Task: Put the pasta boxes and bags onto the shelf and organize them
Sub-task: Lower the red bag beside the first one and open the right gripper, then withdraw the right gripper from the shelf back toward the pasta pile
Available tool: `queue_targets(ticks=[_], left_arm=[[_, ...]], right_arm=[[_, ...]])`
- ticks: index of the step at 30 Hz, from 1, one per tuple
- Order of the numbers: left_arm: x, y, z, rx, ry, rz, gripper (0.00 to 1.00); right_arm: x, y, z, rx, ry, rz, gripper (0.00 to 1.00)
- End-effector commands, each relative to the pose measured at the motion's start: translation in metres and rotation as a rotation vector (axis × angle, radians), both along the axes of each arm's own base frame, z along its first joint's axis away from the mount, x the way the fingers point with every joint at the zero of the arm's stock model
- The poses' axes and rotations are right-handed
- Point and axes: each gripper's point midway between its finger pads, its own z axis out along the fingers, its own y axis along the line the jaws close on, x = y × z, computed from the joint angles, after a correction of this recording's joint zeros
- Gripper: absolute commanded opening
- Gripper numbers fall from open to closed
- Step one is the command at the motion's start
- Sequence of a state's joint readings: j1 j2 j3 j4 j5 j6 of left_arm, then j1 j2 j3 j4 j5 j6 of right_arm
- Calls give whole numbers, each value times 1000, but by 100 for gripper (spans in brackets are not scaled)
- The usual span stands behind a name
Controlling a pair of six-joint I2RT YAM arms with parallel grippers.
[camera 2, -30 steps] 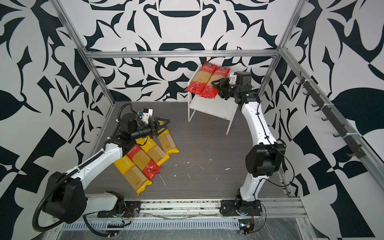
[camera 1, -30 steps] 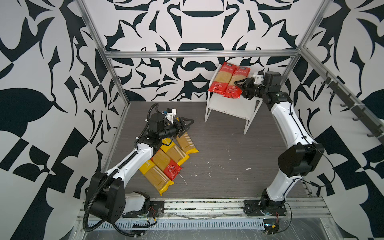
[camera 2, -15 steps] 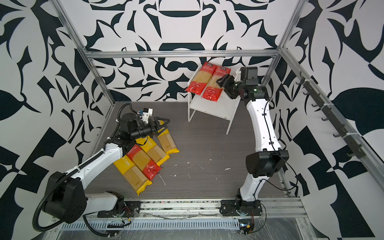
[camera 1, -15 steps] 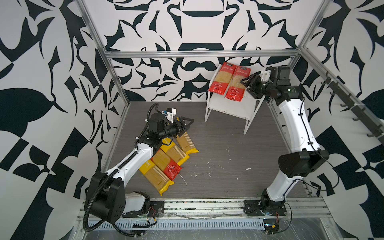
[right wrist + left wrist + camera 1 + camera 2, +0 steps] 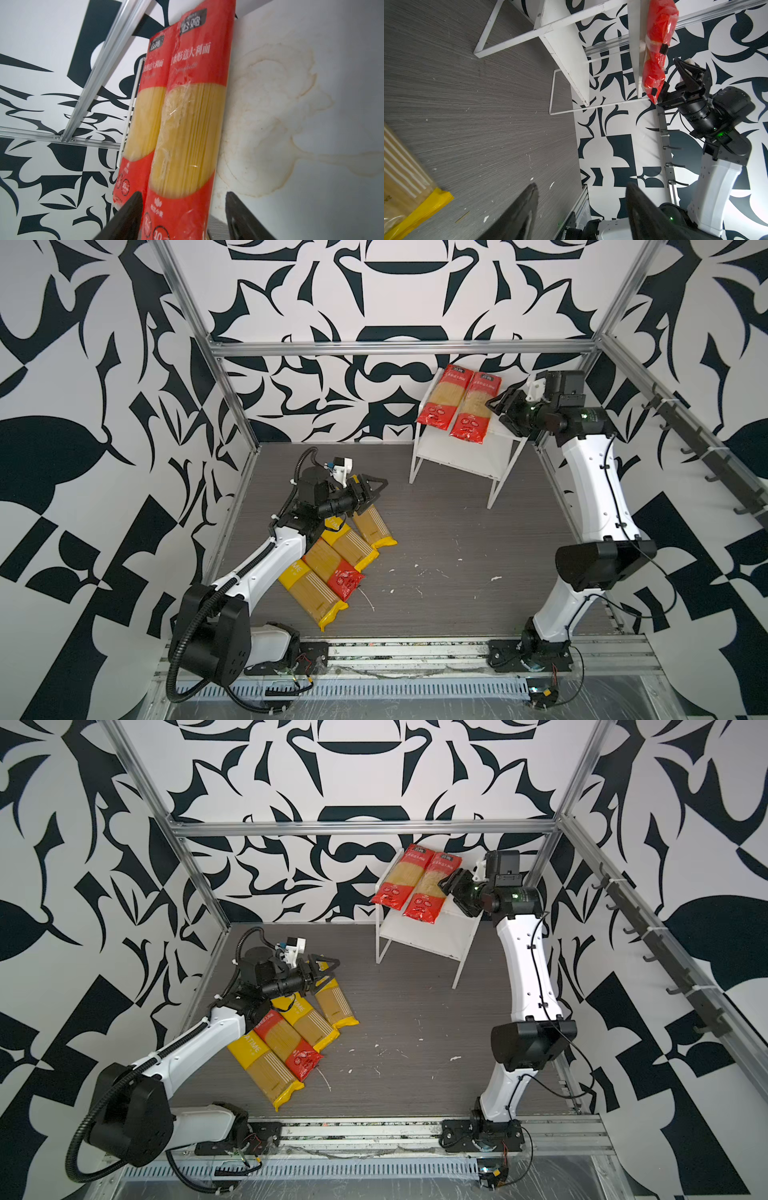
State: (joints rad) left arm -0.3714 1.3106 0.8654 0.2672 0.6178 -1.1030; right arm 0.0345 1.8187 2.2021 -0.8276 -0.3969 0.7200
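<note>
- The right arm has swung back from the shelf. The right jaws, earlier at the second red packet, now stand apart just beside its right edge and hold nothing. The left arm has not moved.
- That packet lies against the first red packet on the top board, with the stained right strip bare.
- On the counter, three yellow packets and a third red packet lie in a slanted row. The left jaws hover apart over its far end, empty.
- The packets look light, stiff lengthwise from the dry strands, brittle if bent, and slick in their film. A grip across the narrow width near the middle should keep one level.
- The left arm covers the row's upper ends. The top board hides the back of the lower tier in both top views. Whether the right jaws touch the packet cannot be told.
</note>
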Motion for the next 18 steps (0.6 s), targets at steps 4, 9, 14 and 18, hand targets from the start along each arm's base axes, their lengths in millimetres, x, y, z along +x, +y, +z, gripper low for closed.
queue_targets(ticks=[4,9,14,18], left_arm=[[1,0,-2,-2,-4,1,70],[1,0,-2,-2,-4,2,70],[-4,4,-5,23,2,6,70],[-5,10,-19,84,29,27,71]], right_arm=[[7,16,21,20,-71,50,66],[17,30,23,46,-81,94,65],[11,20,31,-26,-89,64,65],[-9,4,38,-125,-90,14,68]])
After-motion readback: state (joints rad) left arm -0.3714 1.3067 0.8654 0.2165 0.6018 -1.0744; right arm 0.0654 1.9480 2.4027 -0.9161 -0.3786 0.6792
